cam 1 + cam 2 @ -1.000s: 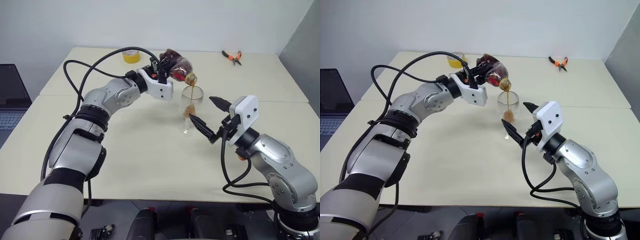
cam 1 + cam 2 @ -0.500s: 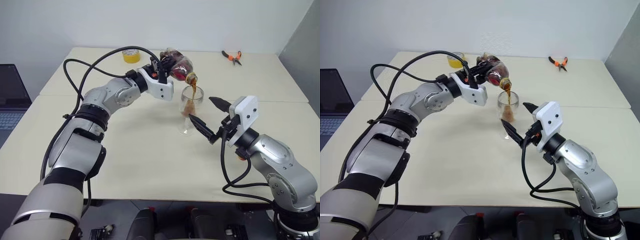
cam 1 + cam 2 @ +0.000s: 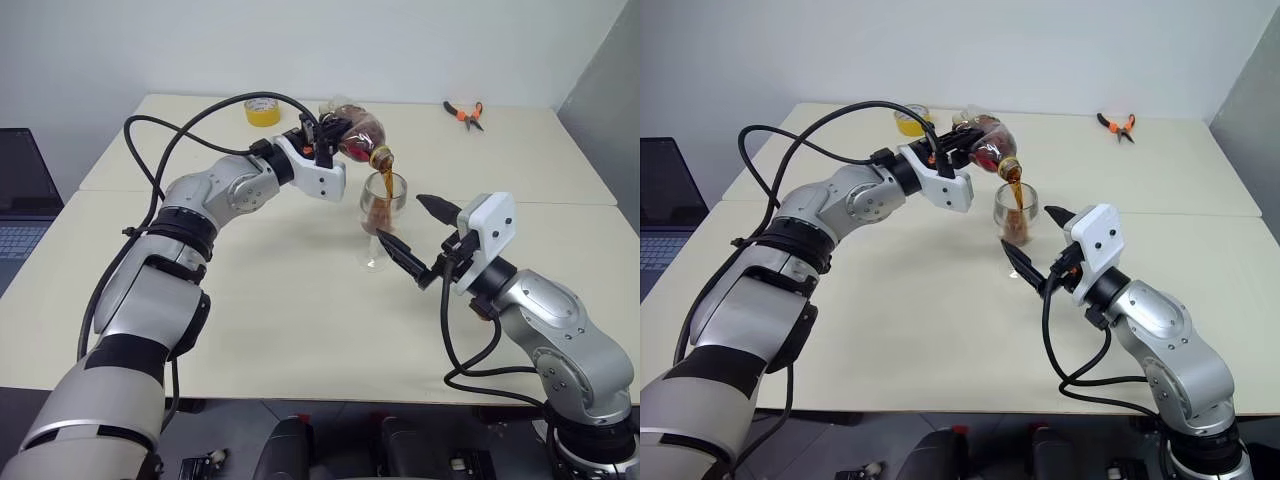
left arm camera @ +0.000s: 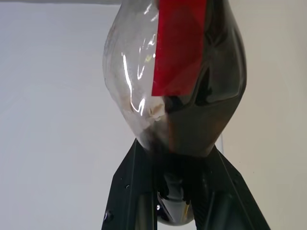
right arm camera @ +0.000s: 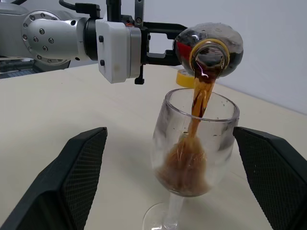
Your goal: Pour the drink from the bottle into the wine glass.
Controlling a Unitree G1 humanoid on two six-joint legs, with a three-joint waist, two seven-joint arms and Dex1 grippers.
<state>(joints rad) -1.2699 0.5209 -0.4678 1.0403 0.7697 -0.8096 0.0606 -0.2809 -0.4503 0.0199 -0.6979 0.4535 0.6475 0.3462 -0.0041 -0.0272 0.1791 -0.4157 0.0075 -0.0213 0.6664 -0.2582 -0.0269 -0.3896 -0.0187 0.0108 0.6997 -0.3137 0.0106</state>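
Pouring is well underway here: the left gripper (image 3: 322,143) is clamped tight around the bottle (image 3: 357,135), which is tipped over with its open mouth just above the rim of the wine glass (image 3: 379,215), and a thin brown stream of the drink (image 5: 197,103) is falling into the bowl. From the right wrist view I'd say the glass is maybe a third full, foamy at the bottom, with splash marks up the inside. Plenty of dark liquid is left in the bottle as the left wrist view shows it, so the pour isn't done. The right gripper (image 3: 418,240) sits right beside the glass with its two black fingers spread wide, one either side of the stem area but not touching anything, holding nothing. The glass stands upright on the cream table (image 3: 290,300), near the middle. What's left, as far as I can judge: keep tipping until the glass is reasonably full, then right the bottle and set it down without dribbling on the table.
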